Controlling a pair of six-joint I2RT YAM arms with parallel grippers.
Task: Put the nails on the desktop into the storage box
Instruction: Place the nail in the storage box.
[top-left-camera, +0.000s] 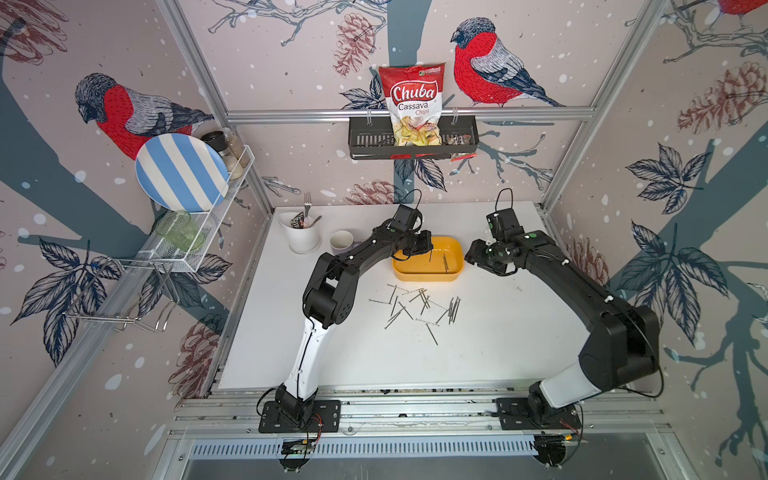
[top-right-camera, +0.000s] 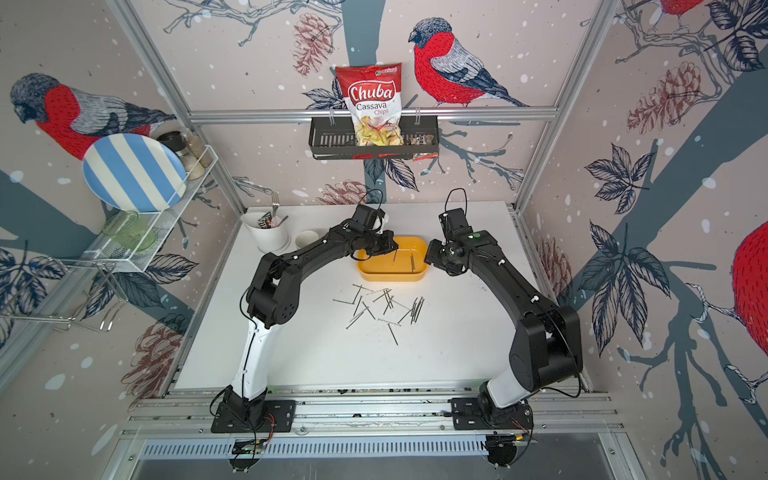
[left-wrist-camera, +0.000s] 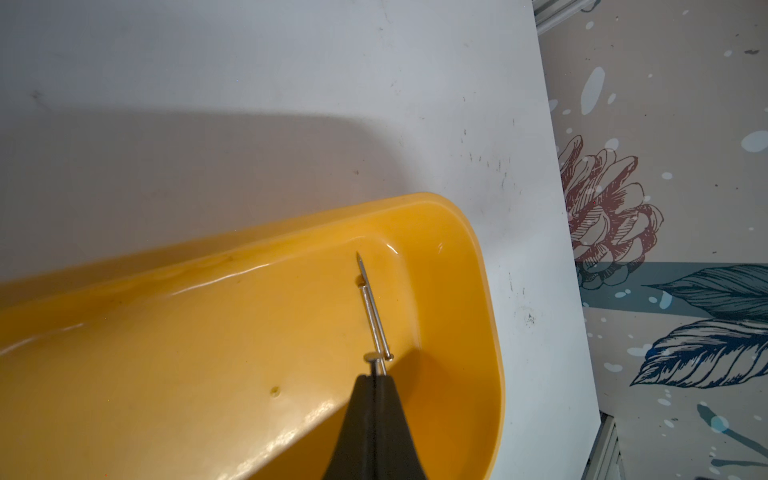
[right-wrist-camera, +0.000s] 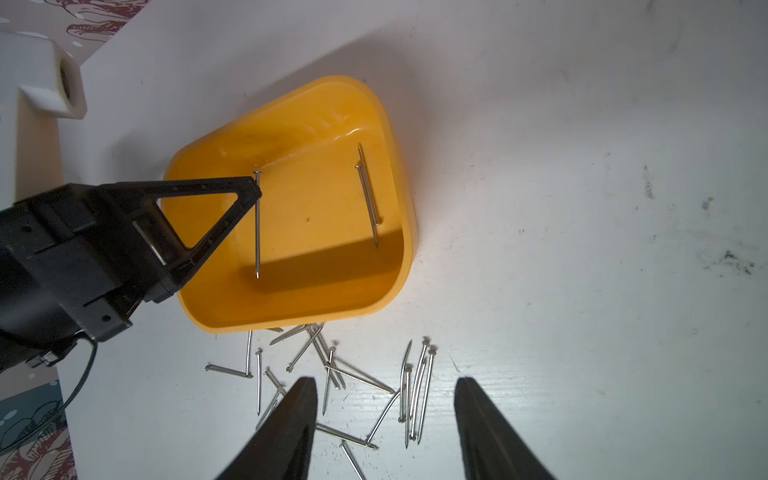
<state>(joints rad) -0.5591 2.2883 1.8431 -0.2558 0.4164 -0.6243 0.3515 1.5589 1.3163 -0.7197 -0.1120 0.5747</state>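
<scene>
Several silver nails (top-left-camera: 419, 307) (top-right-camera: 384, 307) lie scattered on the white desktop (top-left-camera: 498, 332), just in front of the yellow storage box (top-left-camera: 428, 276) (top-right-camera: 390, 276). My left gripper (top-left-camera: 430, 249) (left-wrist-camera: 376, 374) hovers over the box's left half, shut on one nail (right-wrist-camera: 257, 224) near its head; the nail is roughly level above the box floor. Two nails (right-wrist-camera: 368, 195) (left-wrist-camera: 374, 311) lie together inside the box near its right wall. My right gripper (top-left-camera: 473, 255) (right-wrist-camera: 385, 380) is to the right of the box, open and empty, with the loose pile (right-wrist-camera: 332, 374) showing below its fingers.
A white utensil holder (top-left-camera: 301, 237) with a fork and a white mug (top-left-camera: 341, 241) stand at the back left of the table. A black wall basket (top-left-camera: 413, 141) holds a chips bag. A wire rack with a striped plate (top-left-camera: 183, 172) hangs on the left wall.
</scene>
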